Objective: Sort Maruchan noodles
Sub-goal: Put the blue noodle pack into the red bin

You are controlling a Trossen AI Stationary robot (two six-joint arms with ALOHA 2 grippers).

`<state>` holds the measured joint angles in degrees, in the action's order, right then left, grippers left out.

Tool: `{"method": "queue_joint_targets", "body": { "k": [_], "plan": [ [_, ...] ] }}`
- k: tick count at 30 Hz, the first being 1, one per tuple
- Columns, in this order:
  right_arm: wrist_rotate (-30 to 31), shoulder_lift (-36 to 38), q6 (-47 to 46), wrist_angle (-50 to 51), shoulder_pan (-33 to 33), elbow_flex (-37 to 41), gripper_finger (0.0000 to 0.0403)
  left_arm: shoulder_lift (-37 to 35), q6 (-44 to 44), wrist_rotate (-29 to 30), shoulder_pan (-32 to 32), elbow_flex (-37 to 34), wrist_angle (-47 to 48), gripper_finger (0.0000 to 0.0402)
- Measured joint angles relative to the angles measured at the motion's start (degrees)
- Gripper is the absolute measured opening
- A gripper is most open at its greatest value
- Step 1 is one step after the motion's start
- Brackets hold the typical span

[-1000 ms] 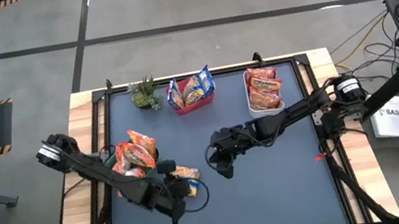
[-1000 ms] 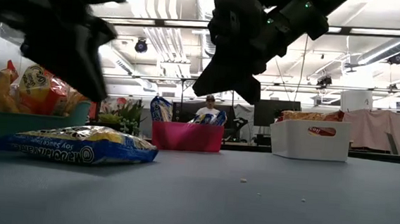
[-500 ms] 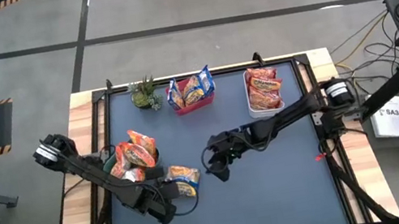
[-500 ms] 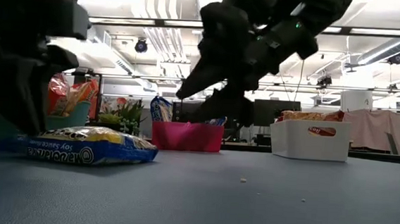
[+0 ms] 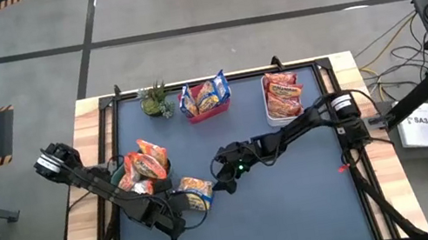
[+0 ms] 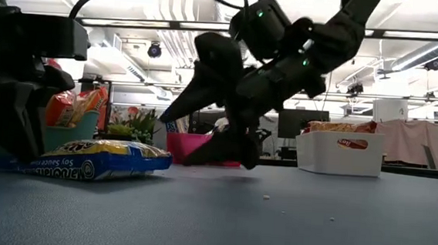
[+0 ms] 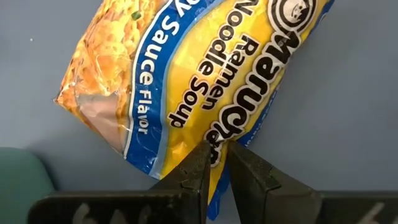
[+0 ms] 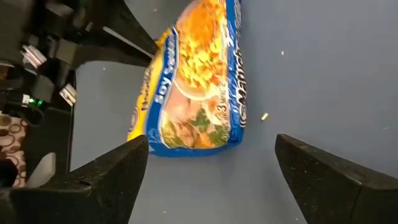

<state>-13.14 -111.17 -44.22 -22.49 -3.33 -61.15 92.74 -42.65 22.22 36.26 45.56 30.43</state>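
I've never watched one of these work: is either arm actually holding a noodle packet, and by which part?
The left gripper pinches the yellow-and-blue packet by one edge. The right gripper is open, holding nothing.

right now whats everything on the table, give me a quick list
loose noodle packet: one, yellow and blue, flat on the mat beside the teal bin
teal bin: one, left side, holding orange packets
pink bin: one, far edge, holding yellow-and-blue packets
white bin: one, far right, holding red packets
plant: one, green, far left corner
table: dark mat, wooden rim
left gripper: shut, tips at the loose packet's edge
right gripper: open, low, facing the loose packet
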Motion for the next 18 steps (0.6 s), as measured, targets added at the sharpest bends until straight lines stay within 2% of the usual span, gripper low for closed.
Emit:
{"method": "queue_joint_targets", "body": {
  "k": [8, 18],
  "plan": [
    [-2.11, -5.69, -0.66, -4.04, 0.73, -3.97, 0.0343, 0.05, -2.5, 0.28, 0.33, -1.32, -1.53, 0.0038],
    [-3.8, -7.06, 0.61, -4.25, 0.86, -6.24, 0.0343, 0.19, -3.6, 1.86, 0.84, -1.46, -2.4, 0.0038]
  ]
}}
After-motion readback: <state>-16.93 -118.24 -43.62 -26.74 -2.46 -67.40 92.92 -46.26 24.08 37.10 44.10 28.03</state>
